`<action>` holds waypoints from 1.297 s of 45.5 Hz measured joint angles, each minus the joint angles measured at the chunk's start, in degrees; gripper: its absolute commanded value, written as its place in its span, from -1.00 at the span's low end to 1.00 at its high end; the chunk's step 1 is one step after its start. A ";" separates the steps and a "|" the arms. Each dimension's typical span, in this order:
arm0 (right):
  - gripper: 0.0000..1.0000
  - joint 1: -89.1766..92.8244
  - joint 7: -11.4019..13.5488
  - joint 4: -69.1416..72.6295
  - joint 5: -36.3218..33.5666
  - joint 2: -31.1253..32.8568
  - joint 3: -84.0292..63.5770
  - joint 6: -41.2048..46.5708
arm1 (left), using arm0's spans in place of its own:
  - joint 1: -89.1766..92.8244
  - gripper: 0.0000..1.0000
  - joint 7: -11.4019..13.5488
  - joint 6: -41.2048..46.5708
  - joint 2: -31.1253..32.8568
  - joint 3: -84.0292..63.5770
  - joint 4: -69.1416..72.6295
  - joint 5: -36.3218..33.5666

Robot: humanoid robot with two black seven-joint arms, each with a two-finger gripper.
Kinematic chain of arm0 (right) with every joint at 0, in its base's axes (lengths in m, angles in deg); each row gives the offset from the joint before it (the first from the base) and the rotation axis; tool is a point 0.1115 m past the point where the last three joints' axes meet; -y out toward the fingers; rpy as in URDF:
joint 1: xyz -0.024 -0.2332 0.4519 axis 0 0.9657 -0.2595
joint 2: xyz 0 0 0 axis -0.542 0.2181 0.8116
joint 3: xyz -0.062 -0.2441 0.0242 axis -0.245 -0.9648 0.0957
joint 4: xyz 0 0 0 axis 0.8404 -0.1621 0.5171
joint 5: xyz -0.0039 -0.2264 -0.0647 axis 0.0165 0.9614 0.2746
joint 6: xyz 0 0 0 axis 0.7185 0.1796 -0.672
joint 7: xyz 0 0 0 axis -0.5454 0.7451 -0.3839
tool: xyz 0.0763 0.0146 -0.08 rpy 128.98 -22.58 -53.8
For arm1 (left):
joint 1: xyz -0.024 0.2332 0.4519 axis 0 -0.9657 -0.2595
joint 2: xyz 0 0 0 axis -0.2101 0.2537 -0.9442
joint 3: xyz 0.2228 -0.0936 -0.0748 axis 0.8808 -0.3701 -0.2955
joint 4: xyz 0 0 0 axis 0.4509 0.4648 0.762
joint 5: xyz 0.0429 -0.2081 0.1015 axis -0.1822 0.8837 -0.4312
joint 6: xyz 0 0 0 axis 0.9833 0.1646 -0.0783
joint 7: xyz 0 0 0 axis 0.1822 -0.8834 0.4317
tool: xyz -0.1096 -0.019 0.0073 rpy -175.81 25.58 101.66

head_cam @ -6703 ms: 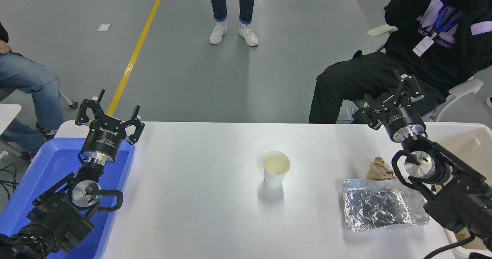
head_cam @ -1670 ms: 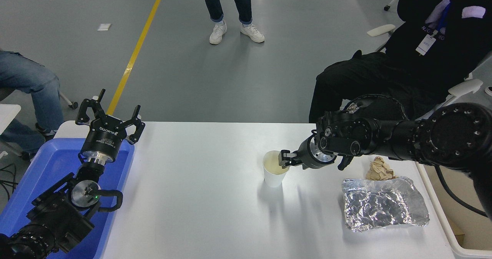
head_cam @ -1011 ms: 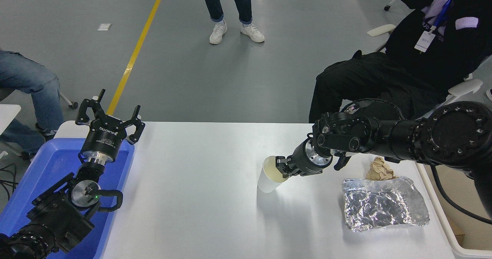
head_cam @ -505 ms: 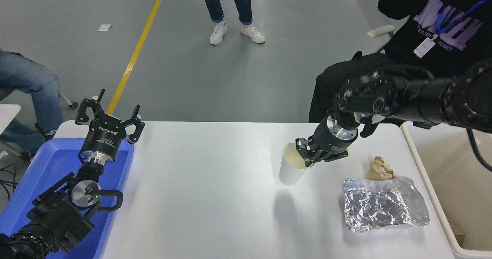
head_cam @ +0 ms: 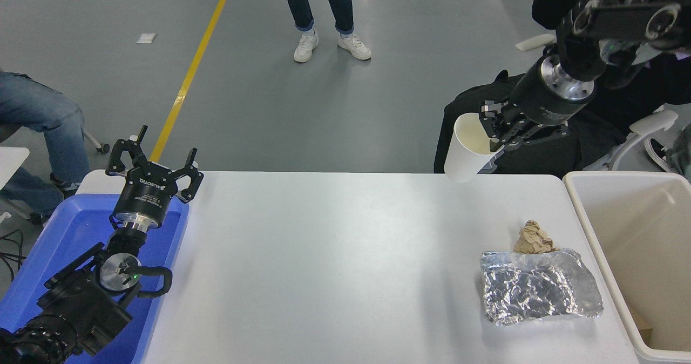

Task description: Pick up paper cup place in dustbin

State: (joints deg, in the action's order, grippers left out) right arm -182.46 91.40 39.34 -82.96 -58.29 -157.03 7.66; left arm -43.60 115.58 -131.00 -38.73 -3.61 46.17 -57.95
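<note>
The white paper cup (head_cam: 464, 149) hangs tilted high above the table's far edge, its cream inside facing right. My right gripper (head_cam: 494, 137) is shut on its rim, one finger inside the cup, and the arm comes down from the upper right corner. The cream dustbin (head_cam: 580, 191) stands beside the table's right end, below and right of the cup. My left gripper (head_cam: 154, 161) is parked at the lower left over the blue tray, fingers spread open and holding nothing.
A crumpled brown paper ball (head_cam: 533, 238) and a crinkled silver foil bag (head_cam: 540, 287) lie on the white table (head_cam: 324, 256) near the dustbin. The blue tray (head_cam: 65, 240) sits at the left end. People sit and stand beyond the table's far side.
My right gripper has risen and swung to the right with the cup, lifting it off the table to well above the far edge. The left arm has not moved.
</note>
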 measured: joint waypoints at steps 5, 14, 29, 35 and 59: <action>-1.00 -3.02 0.00 1.64 0.14 0.93 -1.18 0.12 | -0.01 0.96 0.00 0.00 -0.02 0.00 -0.01 0.00; -1.00 -6.25 0.05 3.22 0.40 1.86 -3.46 0.26 | -0.05 0.96 0.00 0.00 -0.04 0.00 0.00 0.04; -1.00 -7.02 0.14 3.51 2.40 6.17 -9.29 0.32 | -0.05 0.96 0.00 0.06 -0.06 0.00 0.05 0.09; -1.00 -6.84 0.18 2.84 4.01 11.64 -11.36 0.33 | 0.00 0.96 0.00 0.11 -0.08 0.00 0.05 0.17; -1.00 7.51 0.04 -3.90 12.81 31.86 -11.19 -4.17 | 0.00 0.96 0.00 0.16 -0.08 -0.02 0.05 0.18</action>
State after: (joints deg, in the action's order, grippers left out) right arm -174.94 91.44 35.44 -70.15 -26.43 -168.22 3.49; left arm -43.60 115.58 -130.84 -38.81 -3.63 46.21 -57.77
